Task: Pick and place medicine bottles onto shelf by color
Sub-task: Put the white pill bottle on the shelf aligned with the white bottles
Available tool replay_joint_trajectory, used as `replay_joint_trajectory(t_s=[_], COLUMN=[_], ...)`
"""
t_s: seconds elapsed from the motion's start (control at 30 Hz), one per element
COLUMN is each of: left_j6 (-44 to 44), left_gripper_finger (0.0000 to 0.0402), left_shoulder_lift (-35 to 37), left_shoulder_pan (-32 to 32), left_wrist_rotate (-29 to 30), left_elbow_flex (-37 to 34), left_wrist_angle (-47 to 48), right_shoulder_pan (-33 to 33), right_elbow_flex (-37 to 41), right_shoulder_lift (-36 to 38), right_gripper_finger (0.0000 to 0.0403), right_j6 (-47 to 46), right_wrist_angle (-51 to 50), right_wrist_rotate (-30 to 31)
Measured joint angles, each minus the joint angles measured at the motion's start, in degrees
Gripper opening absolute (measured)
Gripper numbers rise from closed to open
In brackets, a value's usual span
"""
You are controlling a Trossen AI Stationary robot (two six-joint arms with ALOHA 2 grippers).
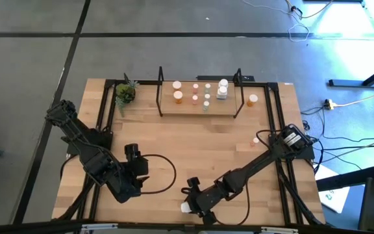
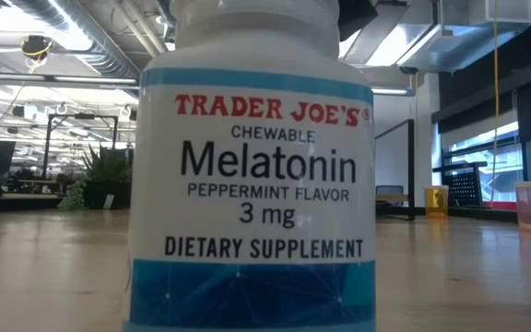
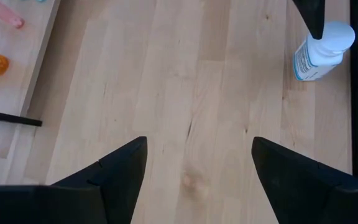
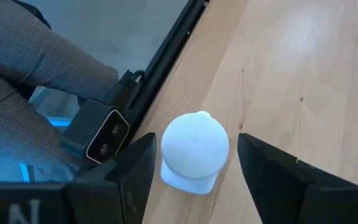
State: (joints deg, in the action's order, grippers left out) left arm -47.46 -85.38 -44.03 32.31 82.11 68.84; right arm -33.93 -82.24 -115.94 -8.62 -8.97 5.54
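Note:
A white medicine bottle [image 1: 186, 208] with a blue-banded label stands upright near the table's near edge; it fills the low view [image 2: 252, 184]. My right gripper [image 4: 196, 140] is open, a finger on either side of the bottle's white cap [image 4: 194, 149] with narrow gaps. My left gripper [image 3: 197, 146] hangs open over bare wood at the near left [image 1: 135, 166]. The shelf [image 1: 200, 112] at the far middle carries several bottles, among them an orange one [image 1: 178, 97] and a larger white one [image 1: 223, 88]. Two more bottles [image 1: 252, 100] [image 1: 256, 140] stand on the table at the right.
A potted plant [image 1: 125, 93] stands left of the shelf. A black cable [image 1: 164, 172] loops over the table between the arms. Black rails [image 4: 166, 56] run along the near edge beside the white bottle, and a person's trouser leg [image 4: 30, 56] shows beyond it.

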Motion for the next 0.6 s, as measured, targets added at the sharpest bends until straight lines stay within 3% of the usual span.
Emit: replay_joint_trajectory(t_s=[0.6], left_j6=[0.02], left_gripper_finger=[0.0284], left_shoulder_lift=[0.00], left_shoulder_pan=[0.00], left_wrist_rotate=[0.00], left_elbow_flex=[-0.04], left_wrist_angle=[-0.01], right_shoulder_pan=[0.02], right_elbow_flex=[0.02], right_shoulder_lift=[-2.57], right_gripper_finger=[0.0228], right_j6=[0.25], right_wrist_angle=[0.60], right_wrist_rotate=[-2.64])
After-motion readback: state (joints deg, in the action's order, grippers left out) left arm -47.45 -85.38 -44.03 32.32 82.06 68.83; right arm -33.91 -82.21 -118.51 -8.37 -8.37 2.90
